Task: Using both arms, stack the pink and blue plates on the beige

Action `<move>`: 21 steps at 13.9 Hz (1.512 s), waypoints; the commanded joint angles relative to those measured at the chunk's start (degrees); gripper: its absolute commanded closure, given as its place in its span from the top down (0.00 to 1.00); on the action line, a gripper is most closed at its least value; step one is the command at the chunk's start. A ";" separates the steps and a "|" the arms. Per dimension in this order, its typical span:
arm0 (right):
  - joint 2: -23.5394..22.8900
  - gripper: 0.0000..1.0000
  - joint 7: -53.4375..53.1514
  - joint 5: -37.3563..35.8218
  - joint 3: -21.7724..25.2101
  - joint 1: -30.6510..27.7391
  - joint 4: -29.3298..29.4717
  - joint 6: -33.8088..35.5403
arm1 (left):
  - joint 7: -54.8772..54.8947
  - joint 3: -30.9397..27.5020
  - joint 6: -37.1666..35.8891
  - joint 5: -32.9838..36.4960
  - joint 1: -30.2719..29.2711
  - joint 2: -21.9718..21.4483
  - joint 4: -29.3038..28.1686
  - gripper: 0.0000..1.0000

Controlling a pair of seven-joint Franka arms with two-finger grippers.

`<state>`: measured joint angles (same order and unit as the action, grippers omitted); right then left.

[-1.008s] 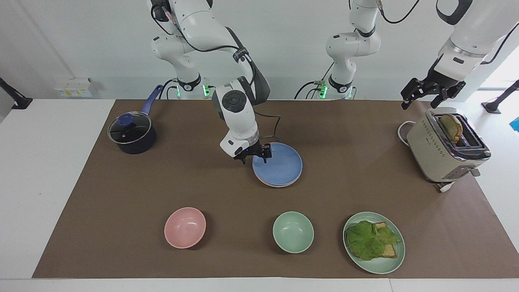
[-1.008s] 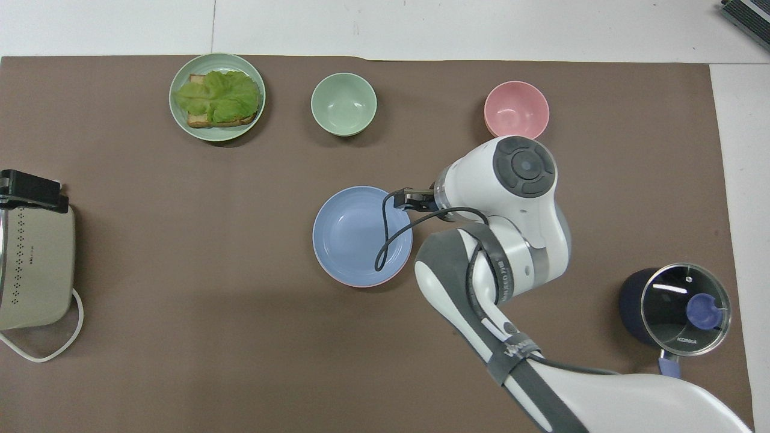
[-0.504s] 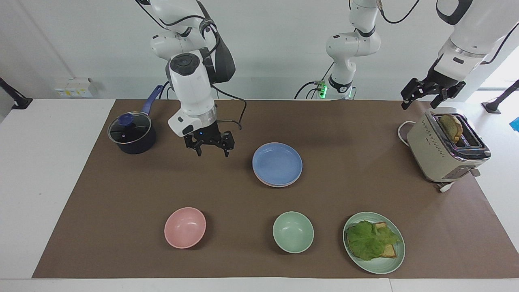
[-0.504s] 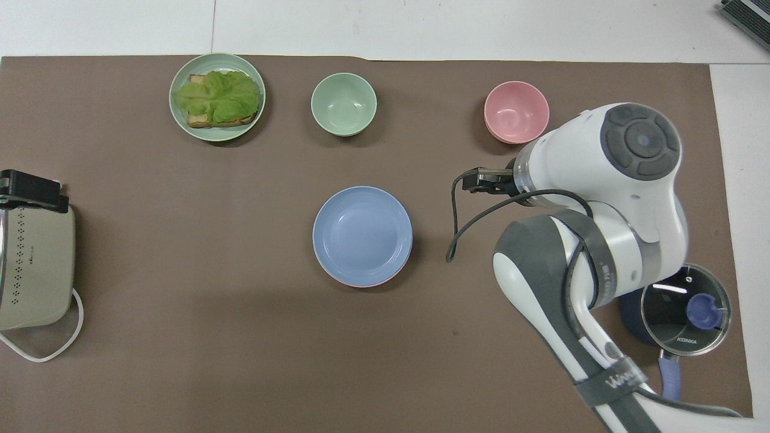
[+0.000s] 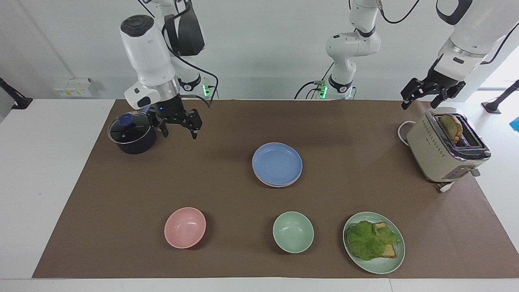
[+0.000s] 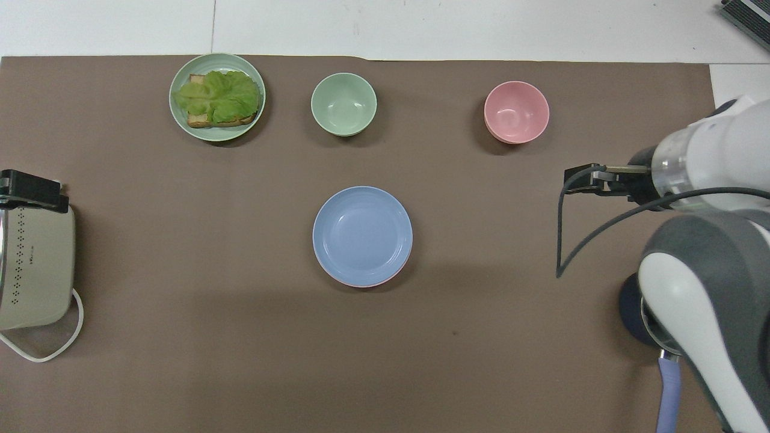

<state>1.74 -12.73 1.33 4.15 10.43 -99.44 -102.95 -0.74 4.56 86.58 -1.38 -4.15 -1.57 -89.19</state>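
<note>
The blue plate (image 5: pixel 277 163) (image 6: pixel 362 233) lies on top of a stack in the middle of the mat. Only a thin rim of the pink plate (image 5: pixel 274 185) (image 6: pixel 361 284) shows under it. The beige plate is hidden. My right gripper (image 5: pixel 179 133) (image 6: pixel 577 180) hangs open and empty in the air, over the mat beside the pot and well away from the stack. Above the toaster my left gripper (image 5: pixel 421 100) (image 6: pixel 30 191) waits, open, holding nothing.
A lidded dark pot (image 5: pixel 131 134) stands toward the right arm's end, a beige toaster (image 5: pixel 446 148) with bread toward the left arm's end. A pink bowl (image 5: pixel 185 227), a green bowl (image 5: pixel 293 232) and a green plate (image 5: pixel 381 265) with lettuce and bread lie farthest from the robots.
My right gripper has left the blue plate's rim, risen and swung toward the pot, open throughout. The plate stack and the left arm have stayed still.
</note>
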 commanded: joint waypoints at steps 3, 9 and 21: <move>-0.51 1.00 4.82 -1.24 -0.63 -4.81 7.15 9.07 | -0.58 0.10 -1.15 0.67 -0.15 -0.54 0.33 1.00; 1.94 1.00 7.89 -3.36 -0.81 -4.90 6.11 12.95 | -0.58 0.10 -1.15 0.67 -0.15 -0.54 0.33 1.00; 4.32 1.00 11.41 -1.16 2.53 -5.34 5.85 17.34 | -0.58 0.10 -1.15 0.67 -0.15 -0.54 0.33 1.00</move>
<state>4.31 -2.86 -0.97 6.69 5.63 -91.63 -85.65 -0.75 4.56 86.58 -1.38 -4.15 -1.57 -89.19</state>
